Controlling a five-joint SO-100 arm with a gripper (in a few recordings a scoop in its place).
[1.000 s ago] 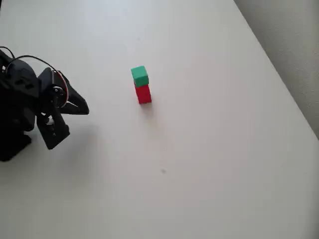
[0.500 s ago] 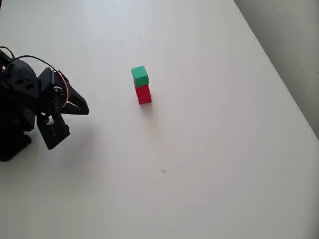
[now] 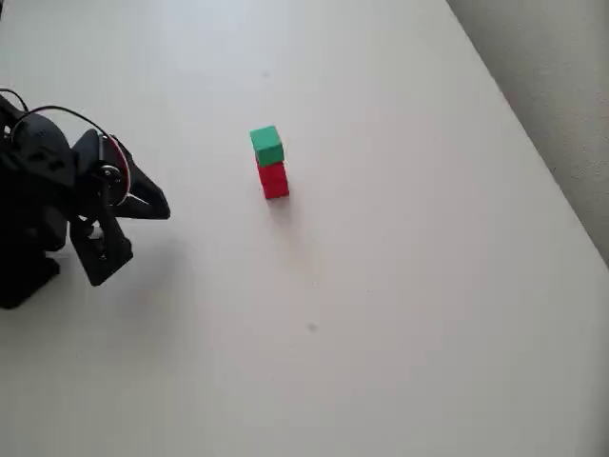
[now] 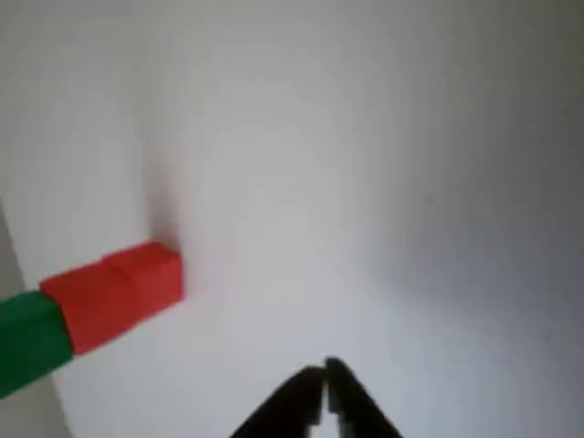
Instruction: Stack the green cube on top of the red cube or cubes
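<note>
Since the green cube (image 3: pixel 267 146) already sits on the two red cubes (image 3: pixel 274 180) near the middle of the white surface (image 3: pixel 400 286), the stacking looks done in the overhead view, and the black pincer (image 3: pixel 143 205) rests well apart at the left edge, clear of the stack so nothing disturbs it. In the wrist view the pincer (image 4: pixel 324 383) is empty with its tips pressed together, the stack lying sideways at far left, two red cubes (image 4: pixel 114 292) nearer, green cube (image 4: pixel 32 339) at the frame edge.

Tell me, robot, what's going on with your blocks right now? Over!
End effector shut, empty, parked away from the blocks. Green cube sits on top of the two red cubes. Nothing in the way. Over.
</note>
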